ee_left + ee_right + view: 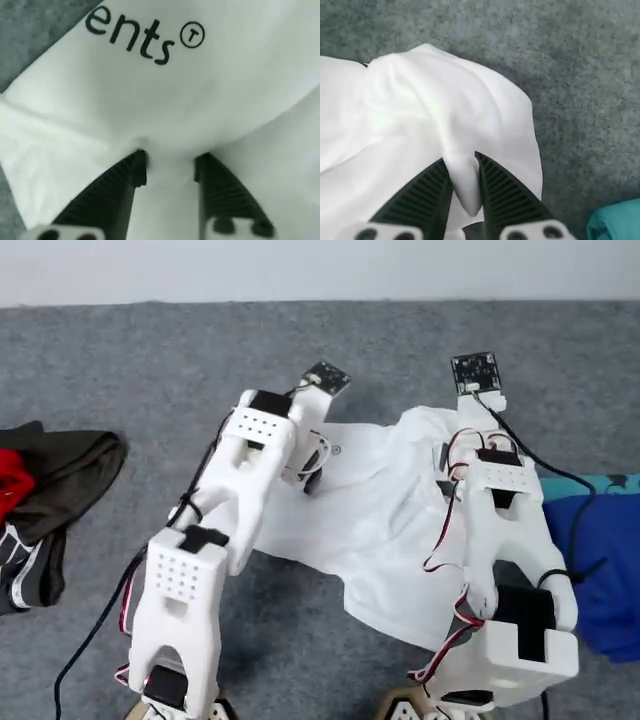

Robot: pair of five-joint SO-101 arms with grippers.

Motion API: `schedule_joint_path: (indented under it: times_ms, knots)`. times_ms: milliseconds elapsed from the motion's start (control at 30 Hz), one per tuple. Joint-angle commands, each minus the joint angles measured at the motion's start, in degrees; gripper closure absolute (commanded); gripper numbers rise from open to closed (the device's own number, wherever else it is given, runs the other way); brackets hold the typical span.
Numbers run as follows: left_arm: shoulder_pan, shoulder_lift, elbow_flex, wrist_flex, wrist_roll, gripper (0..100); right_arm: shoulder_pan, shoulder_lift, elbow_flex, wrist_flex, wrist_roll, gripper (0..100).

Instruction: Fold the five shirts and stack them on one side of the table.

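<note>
White shirt [370, 510] lay mid tabletop [150, 360], btwn both arms.
L pincer [169, 167] still closing & R pincer [462, 170] clenched on a fold of it.

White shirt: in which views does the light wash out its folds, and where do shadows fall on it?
High view: even light, the white shirt shows soft grey folds. Left wrist view: very bright cloth, folds hardly visible, slight shade near the left gripper. Right wrist view: brightest on the raised bunch, grey along the fold pinched by the right gripper.
</note>
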State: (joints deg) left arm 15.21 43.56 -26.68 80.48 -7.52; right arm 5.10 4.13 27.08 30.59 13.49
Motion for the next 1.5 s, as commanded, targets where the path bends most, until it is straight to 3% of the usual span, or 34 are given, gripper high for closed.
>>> schedule_joint_path:
  times_ms: [0, 233, 367, 633, 767, 867, 1000, 1067, 1200, 1367, 1467]
  knots:
    - [0.26, 1.58, -5.58, 2.02, 0.26, 96, -0.57, -0.22, -2.64, -0.22, 0.7, 98.8]
    - [0.09, 2.99, -18.77, 12.04, -0.26, 99, -0.57, -0.66, -2.37, 1.19, 0.88, 98.8]
    - [0.18, 2.99, -29.05, 20.31, -5.01, 99, -1.1, -0.75, -2.64, 6.9, 6.42, 98.8]
    - [-1.14, 2.9, -26.77, 20.13, -5.45, 99, -7.34, -11.56, -1.58, 31.78, 15.82, 98.8]
    - [-1.32, 3.25, -25.89, 20.13, -5.63, 99, -11.82, -17.89, 4.4, 39.52, 19.96, 98.2]
    - [-2.11, 3.25, -25.89, 20.13, -5.63, 99, -13.23, -21.67, 10.29, 41.89, 20.31, 90.7]
    - [-4.22, 3.43, -25.1, 20.13, -7.21, 99, -15.52, -25.8, 11.34, 49.98, 22.15, 67.8]
    - [-5.01, 3.08, -23.78, 20.13, -7.56, 99, -18.15, -27.47, 11.43, 53.32, 24.97, 61.4]
    - [-6.51, 3.34, -22.11, 20.13, -7.65, 99, -19.56, -29.49, 9.32, 50.95, 25.05, 67.8]
    - [-8.18, 3.43, -21.85, 20.13, -7.65, 99, -19.74, -29.67, 1.14, 45.14, 16.7, 78.6]
    - [-8.26, 3.52, -21.85, 20.13, -7.65, 99, -20.97, -29.76, -0.97, 43.3, 14.86, 78.6]
